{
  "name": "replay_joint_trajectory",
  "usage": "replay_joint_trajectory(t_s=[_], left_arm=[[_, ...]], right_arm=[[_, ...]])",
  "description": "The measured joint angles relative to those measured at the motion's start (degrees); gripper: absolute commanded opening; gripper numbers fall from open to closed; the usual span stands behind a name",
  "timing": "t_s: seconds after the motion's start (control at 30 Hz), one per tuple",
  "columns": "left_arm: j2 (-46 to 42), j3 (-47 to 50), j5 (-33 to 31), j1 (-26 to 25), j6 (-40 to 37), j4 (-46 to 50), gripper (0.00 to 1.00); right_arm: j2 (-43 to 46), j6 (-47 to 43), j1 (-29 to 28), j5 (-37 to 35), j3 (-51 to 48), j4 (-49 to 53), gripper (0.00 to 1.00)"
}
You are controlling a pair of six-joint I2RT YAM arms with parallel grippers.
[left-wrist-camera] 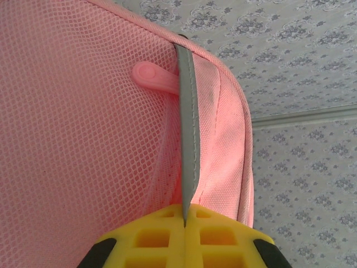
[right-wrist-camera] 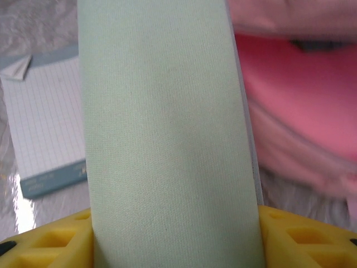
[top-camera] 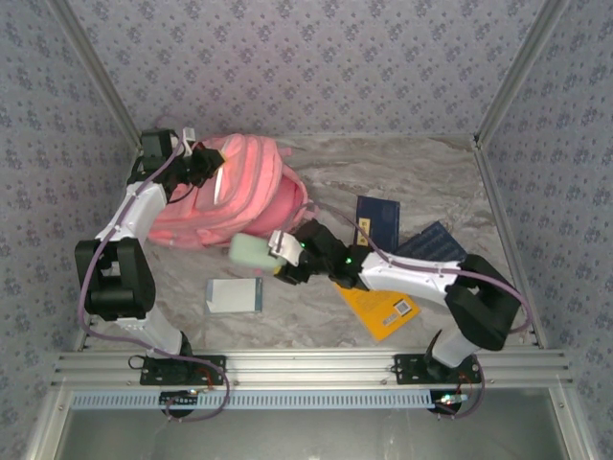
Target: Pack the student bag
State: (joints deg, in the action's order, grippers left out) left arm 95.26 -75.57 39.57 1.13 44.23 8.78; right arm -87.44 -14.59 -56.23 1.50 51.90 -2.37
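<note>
The student bag (top-camera: 239,196), a large pink backpack, lies at the back left of the table. My left gripper (top-camera: 206,165) is at its top left edge. In the left wrist view, that gripper (left-wrist-camera: 184,220) has its yellow fingers shut on the bag's grey reflective strip (left-wrist-camera: 188,128), with pink mesh (left-wrist-camera: 72,139) to the left. My right gripper (top-camera: 281,254) sits just in front of the bag, shut on a pale green fabric case (top-camera: 251,251). The case (right-wrist-camera: 167,139) stands between the yellow fingers (right-wrist-camera: 301,237), and the bag's open pink inside (right-wrist-camera: 301,100) lies behind to the right.
A grid-lined notepad (top-camera: 235,295) lies in front of the bag, to the left of the case (right-wrist-camera: 44,123). Two dark blue books (top-camera: 378,222) (top-camera: 433,241) and a yellow book (top-camera: 381,309) lie on the right. Patterned walls close in the table.
</note>
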Motion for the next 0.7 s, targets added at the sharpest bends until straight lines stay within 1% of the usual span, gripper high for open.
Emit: replay_joint_trajectory(t_s=[0.17, 0.33, 0.43, 0.57, 0.7], left_arm=[[0.04, 0.0, -0.04, -0.39, -0.15, 0.02, 0.0], [0.2, 0.0, -0.24, -1.27, -0.28, 0.22, 0.0], [0.42, -0.02, -0.22, -1.49, -0.74, 0.26, 0.0], [0.52, -0.02, -0.22, -1.84, -1.36, 0.52, 0.0], [0.52, -0.02, -0.24, -2.19, -1.77, 0.87, 0.0]], right_arm=[[4.7, 8.81, -2.47, -8.37, -4.17, 4.94, 0.51], [5.16, 14.49, -6.91, -15.93, -5.09, 10.21, 0.53], [4.37, 18.03, -8.66, -17.99, -4.81, 13.27, 0.54], [1.2, 22.86, -9.42, -19.74, -4.37, 16.48, 0.54], [-1.38, 28.33, -9.9, -19.89, -2.34, 20.2, 0.57]])
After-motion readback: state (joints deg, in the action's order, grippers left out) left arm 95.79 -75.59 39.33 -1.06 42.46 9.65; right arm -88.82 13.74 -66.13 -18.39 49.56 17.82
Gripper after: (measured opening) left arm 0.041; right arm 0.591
